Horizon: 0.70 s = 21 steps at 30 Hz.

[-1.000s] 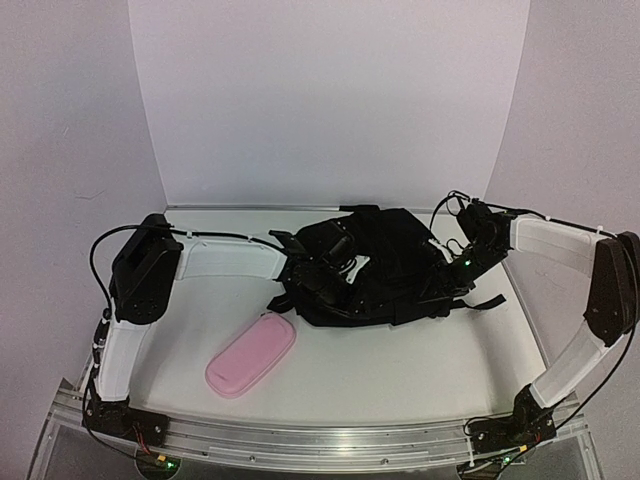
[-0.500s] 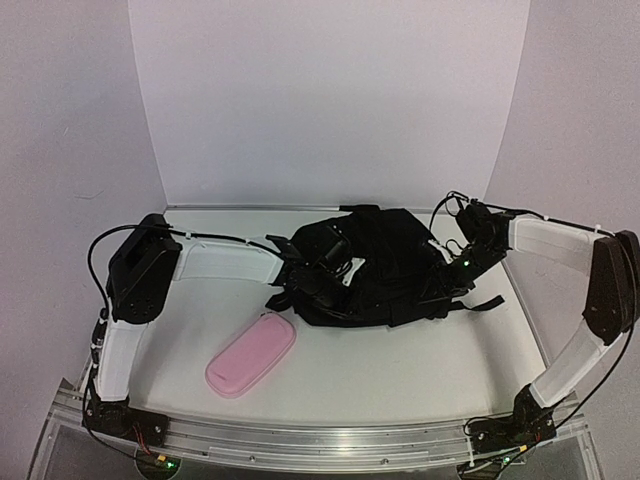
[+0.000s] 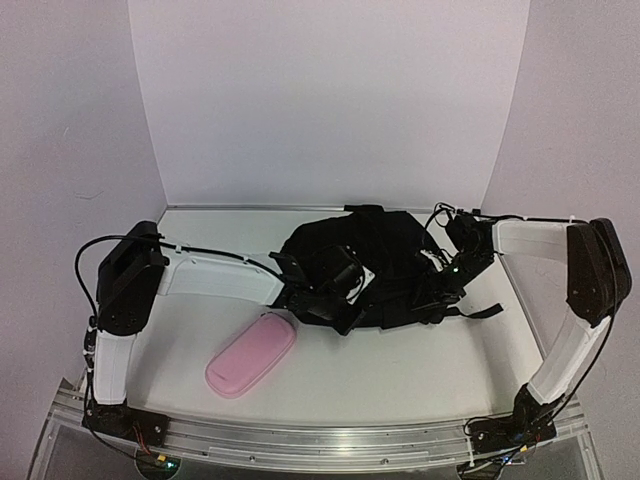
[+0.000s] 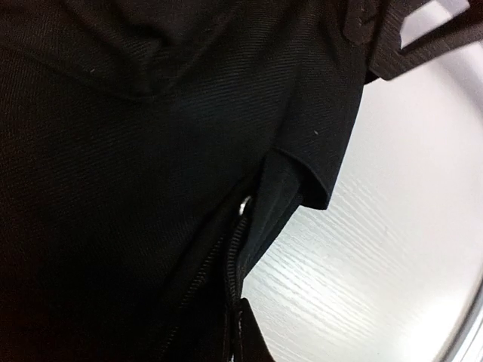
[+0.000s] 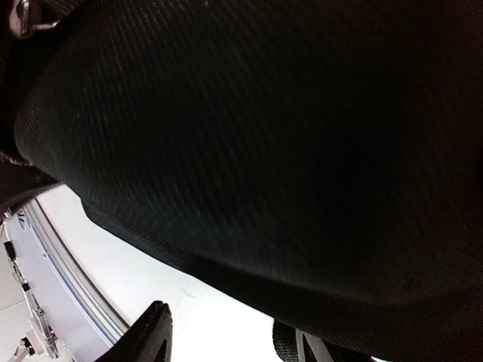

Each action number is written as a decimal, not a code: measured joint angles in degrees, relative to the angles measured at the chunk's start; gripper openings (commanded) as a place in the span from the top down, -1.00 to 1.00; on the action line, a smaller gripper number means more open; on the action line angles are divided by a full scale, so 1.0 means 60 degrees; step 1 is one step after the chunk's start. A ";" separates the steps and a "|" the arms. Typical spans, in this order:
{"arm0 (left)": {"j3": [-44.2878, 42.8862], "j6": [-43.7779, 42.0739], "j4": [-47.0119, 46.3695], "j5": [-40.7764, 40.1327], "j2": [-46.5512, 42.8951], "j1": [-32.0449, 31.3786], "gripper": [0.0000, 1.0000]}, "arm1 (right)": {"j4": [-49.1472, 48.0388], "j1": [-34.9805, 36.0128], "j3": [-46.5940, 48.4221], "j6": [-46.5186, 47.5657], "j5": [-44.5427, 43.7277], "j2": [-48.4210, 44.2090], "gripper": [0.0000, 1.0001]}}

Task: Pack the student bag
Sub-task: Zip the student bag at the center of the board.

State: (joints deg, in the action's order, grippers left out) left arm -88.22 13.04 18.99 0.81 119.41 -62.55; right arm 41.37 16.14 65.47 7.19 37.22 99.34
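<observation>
The student bag (image 3: 385, 250), a soft black backpack, lies crumpled in the middle of the table. My left gripper (image 3: 333, 298) is at its near left edge, shut on the fabric. In the left wrist view the bag's zip (image 4: 232, 253) runs down to my gripper (image 4: 238, 326), where one dark fingertip presses against the cloth. My right gripper (image 3: 438, 296) sits at the bag's near right edge. In the right wrist view it is (image 5: 226, 341) open just under the bag's fabric (image 5: 287, 136), with bare table between the fingertips (image 5: 153, 332).
A pink oblong pencil case (image 3: 251, 354) lies on the white table (image 3: 400, 370) near the left front. A black strap (image 3: 487, 310) trails from the bag's right side. White walls stand behind and at both sides; a metal rail (image 3: 320, 440) runs along the near edge.
My left gripper has shut on the bag's edge and drawn it slightly nearer and rightward, bunching the fabric. My right arm has swung in, its gripper staying at the bag's right edge.
</observation>
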 measured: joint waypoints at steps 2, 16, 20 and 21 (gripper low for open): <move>-0.0139 -0.0740 0.0082 -0.1127 0.0121 -0.0461 0.99 | -0.0001 0.0000 0.0079 -0.0068 0.0110 0.0120 -0.14; -0.0014 -0.4049 -0.1471 -0.5959 0.1083 -0.2110 1.00 | -0.0339 0.0036 0.0216 -0.0995 0.1810 0.0520 -0.56; 0.0271 -0.4294 -0.1982 -0.6176 0.1065 -0.2148 1.00 | -0.0779 0.0264 0.0161 -0.1853 0.2294 0.0516 -0.64; 0.0334 -0.4335 -0.2065 -0.6176 0.1047 -0.2148 1.00 | -0.0945 0.0365 0.0133 -0.2132 0.2337 0.0516 -0.64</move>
State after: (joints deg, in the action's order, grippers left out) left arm -86.22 -12.97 6.60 -36.25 125.70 -75.44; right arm 35.70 18.33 66.26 -5.60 51.24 102.43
